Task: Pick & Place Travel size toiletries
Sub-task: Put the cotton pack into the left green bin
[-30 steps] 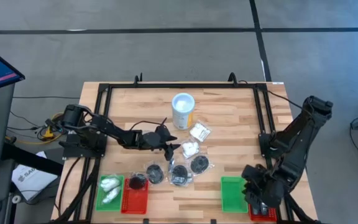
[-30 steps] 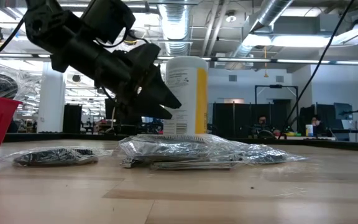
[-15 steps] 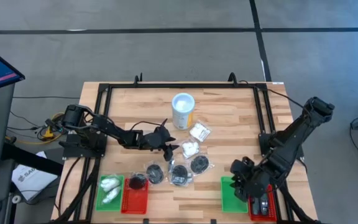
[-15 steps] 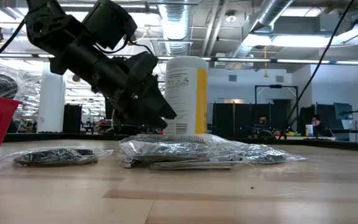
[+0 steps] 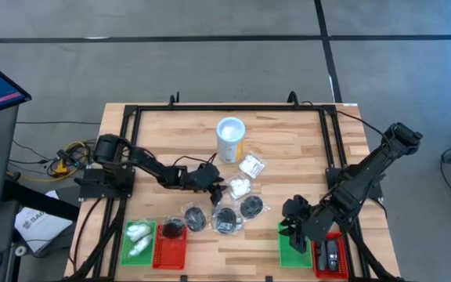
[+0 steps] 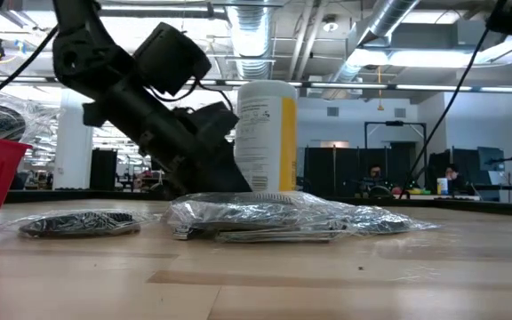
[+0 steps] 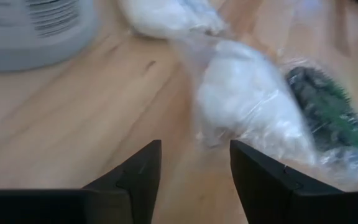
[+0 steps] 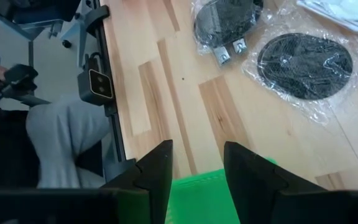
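Just ahead of the open left hand (image 7: 191,171) lies a white packet (image 7: 247,102).

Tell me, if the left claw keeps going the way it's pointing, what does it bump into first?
Most likely the white packet in clear wrap. The left gripper has its fingers open and empty, aimed at it low over the table. A black round packet lies just beyond. How much gap remains is hard to judge.
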